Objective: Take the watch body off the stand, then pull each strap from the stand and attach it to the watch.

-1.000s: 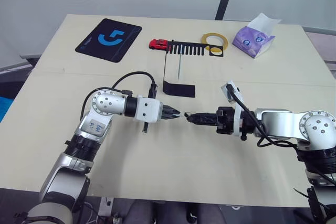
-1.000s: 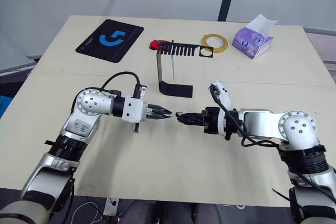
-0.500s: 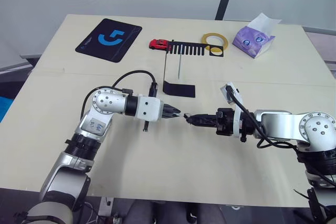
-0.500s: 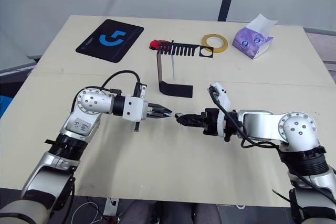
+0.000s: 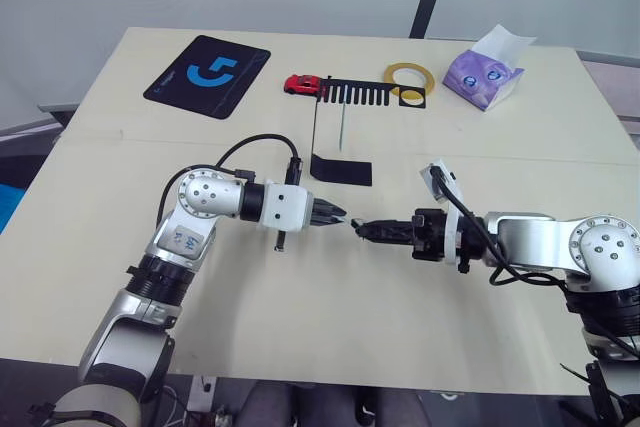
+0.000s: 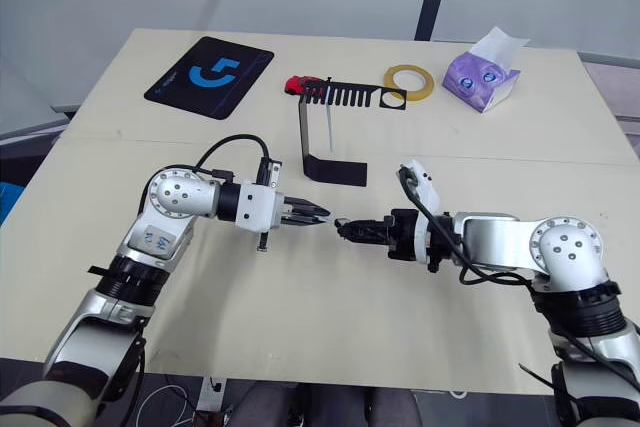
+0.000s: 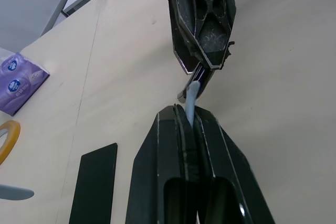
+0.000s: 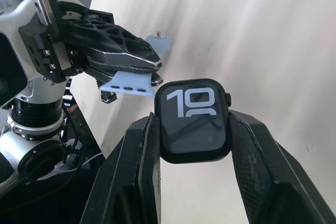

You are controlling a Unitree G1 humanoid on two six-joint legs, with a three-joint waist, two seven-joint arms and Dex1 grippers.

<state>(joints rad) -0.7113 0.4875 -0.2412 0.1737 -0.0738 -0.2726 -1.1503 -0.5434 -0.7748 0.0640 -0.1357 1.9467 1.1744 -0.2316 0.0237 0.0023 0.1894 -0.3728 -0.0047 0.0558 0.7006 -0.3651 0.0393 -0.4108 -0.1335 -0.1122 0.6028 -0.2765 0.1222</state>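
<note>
We see the two arms meeting tip to tip over the middle of the pale wooden surface (image 5: 300,337). The right tool (image 8: 193,129) is clamped on the watch body (image 8: 193,119), its two black fingers pressing the sides of the case, whose dark screen faces the wrist camera with white digits on it. The left tool (image 7: 192,120) is pinched narrow on a pale grey-blue strap (image 7: 192,98), which sticks out from between its fingers. In the right wrist view that strap (image 8: 128,84) shows a row of small holes, and its free end lies right against the edge of the watch body; we cannot tell whether it is seated in the case or only touching it. From the head camera, the left tool (image 5: 341,217) and the right tool (image 5: 362,228) sit almost tip against tip, held well above the surface.

Behind them stands the stand (image 5: 340,137), its flat black base on the surface and its comb-toothed bar at the top of the upright. A red toy car (image 5: 301,84) lies just beside the left end of that bar. Near its right end lies a roll of yellow tape (image 5: 408,76), and further right a purple tissue pack (image 5: 484,72). A black mat with a blue logo (image 5: 207,75) lies at the far left of the surface.
</note>
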